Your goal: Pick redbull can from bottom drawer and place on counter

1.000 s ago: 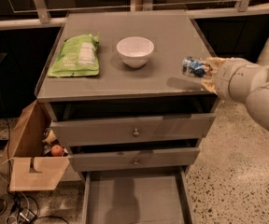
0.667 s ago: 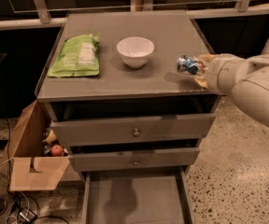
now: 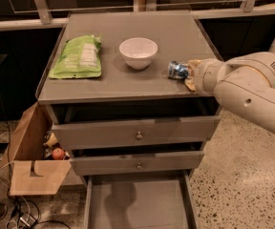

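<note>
Over the grey counter [image 3: 128, 85] of a three-drawer cabinet on speckled flooring [image 3: 242, 175], the gripper [image 3: 187, 73] pinches the one redbull can [image 3: 177, 70] near the right edge, beside one white bowl [image 3: 138, 52] and one green snack bag [image 3: 78, 57]. Two knobbed upper drawers [image 3: 104, 136] sit slightly open; the bottom drawer [image 3: 137, 204] is pulled out. One cardboard box [image 3: 32, 173] stands at left.

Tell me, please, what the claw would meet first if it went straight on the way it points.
That can't be told for sure: the claw is holding the redbull can over the counter, but depth is unclear, and so is what lies first in its line.
</note>
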Available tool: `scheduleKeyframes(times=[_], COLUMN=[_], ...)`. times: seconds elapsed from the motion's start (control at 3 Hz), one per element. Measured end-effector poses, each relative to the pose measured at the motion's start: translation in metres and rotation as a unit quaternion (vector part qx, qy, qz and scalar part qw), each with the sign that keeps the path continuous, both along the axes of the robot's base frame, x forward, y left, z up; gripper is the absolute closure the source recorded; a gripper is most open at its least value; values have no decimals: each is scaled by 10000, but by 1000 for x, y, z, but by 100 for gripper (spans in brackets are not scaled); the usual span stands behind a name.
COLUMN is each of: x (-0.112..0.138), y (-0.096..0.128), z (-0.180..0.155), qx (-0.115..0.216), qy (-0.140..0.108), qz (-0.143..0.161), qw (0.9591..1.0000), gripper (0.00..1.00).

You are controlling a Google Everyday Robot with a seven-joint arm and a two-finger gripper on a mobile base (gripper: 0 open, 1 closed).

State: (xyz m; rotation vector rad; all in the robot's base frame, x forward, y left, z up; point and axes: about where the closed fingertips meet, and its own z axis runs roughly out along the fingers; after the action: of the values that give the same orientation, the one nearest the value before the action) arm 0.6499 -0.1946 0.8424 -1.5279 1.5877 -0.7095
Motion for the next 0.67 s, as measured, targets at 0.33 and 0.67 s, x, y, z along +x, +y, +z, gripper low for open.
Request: scheduleKeyframes(times=[0.33,0.67], x=[9,9], y=[13,14], z=[-14,-15], qx=[110,117], qy=[101,109], qz=[88,92], qw=[9998,9998], gripper=[100,82])
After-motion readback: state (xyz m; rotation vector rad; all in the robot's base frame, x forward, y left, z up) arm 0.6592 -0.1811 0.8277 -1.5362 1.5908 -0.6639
